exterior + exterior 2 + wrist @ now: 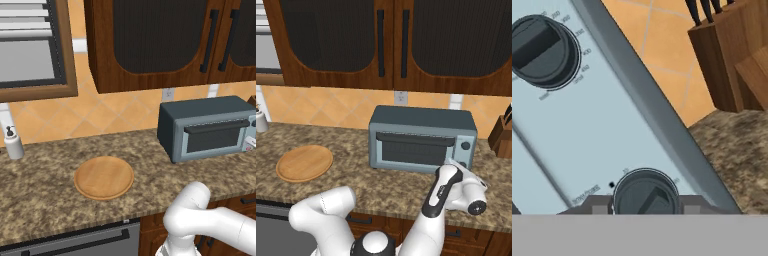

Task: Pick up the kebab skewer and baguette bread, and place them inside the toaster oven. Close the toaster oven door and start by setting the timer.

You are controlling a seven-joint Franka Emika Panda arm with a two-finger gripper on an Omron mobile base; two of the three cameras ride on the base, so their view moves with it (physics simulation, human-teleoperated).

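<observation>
The blue-grey toaster oven [205,112] [421,120] stands on the counter with its door [212,140] [411,150] shut, handle bar along the top. My gripper [452,163] [646,205] is at the knob panel on the oven's right. In the hand view its fingertips [598,205] stand wide apart, open, flanking the lower knob [646,192]. The upper knob [544,52] [466,146] is free. The kebab skewer and the baguette bread are hidden from view; nothing shows through the dark glass.
A round wooden plate [104,177] [304,163] lies bare on the granite counter [45,195], left of the oven. A knife block [502,134] [732,55] stands right of the oven. A soap dispenser [12,142] is far left. Dark cabinets [381,40] hang overhead.
</observation>
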